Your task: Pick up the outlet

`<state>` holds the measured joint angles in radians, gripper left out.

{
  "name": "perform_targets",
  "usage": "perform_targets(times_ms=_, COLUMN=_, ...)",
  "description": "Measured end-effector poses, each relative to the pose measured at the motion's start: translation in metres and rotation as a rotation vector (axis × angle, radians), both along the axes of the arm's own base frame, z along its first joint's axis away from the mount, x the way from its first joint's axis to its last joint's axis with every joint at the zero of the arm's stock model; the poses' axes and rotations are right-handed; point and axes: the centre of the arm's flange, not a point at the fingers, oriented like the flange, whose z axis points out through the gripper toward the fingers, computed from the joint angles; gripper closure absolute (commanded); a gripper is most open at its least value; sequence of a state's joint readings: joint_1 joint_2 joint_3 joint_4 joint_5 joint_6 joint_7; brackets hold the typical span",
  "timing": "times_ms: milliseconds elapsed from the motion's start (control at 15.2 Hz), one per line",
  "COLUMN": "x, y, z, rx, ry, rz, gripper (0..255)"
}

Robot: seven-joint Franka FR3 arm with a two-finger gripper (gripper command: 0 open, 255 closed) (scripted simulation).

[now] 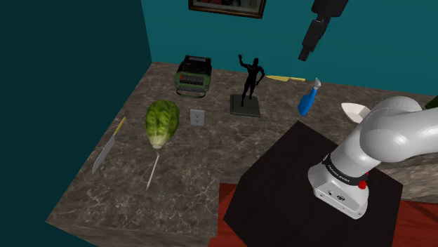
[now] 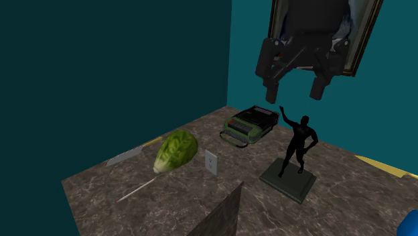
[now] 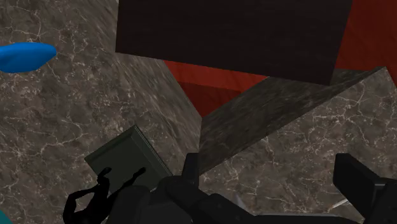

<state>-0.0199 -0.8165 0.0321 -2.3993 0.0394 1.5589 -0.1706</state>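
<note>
Gripper [image 2: 293, 98] held high, fingers spread apart, empty. Outlet [image 1: 197, 116] well below, beyond figurine [image 1: 249, 83]. Figurine, nearly beneath gripper, judged liable to be toppled during careless descent.

Honestly, nothing here is actually readable. The closest thing is a strip of tiny white lettering on the dark band [image 1: 338, 175] around the white arm [image 1: 389, 133], just above its base, and it's too small to make out. The green boxy device [image 1: 194, 76] near the tabletop's far edge has a few pale marks on it, and I can't read those either.
</note>
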Motion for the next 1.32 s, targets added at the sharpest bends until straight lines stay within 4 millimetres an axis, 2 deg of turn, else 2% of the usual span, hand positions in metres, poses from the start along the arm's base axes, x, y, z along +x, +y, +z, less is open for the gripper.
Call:
perform_targets(times_ms=132, x=0.0, y=0.006, z=-0.004, rx=0.0, ry=0.001, rz=-0.022, gripper=0)
perform_targets(times_ms=330, x=-0.008, y=0.032, z=-0.021, rx=0.004, ry=0.009, rz=-0.159, gripper=0)
perform_targets(times_ms=660, x=-0.006, y=0.088, z=-0.05, rx=0.01, ry=0.024, rz=-0.428, gripper=0)
perform_targets(times_ms=990, x=0.009, y=0.139, z=-0.084, rx=0.017, ry=0.039, rz=-0.704, gripper=0)
perform_targets(times_ms=1320, x=0.04, y=0.183, z=-0.118, rx=0.024, ry=0.055, rz=-0.981, gripper=0)
